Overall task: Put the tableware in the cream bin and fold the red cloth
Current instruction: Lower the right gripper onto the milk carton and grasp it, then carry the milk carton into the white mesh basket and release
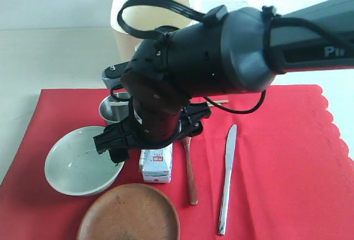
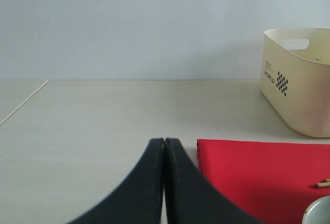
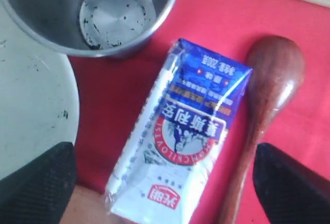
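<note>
left jaws pressed together, empty | right jaws spread wide, empty | steel cup (image 3: 116,15) upright, specks inside

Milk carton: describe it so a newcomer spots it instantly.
On the big red cloth, between the pale bowl and the wooden spoon, lies the milk carton. It is the only printed blue-and-white box among plain tableware.

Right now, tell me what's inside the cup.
Only dark specks on the cup bottom, by the right wrist view. The arm covers most of it in the exterior view.
</note>
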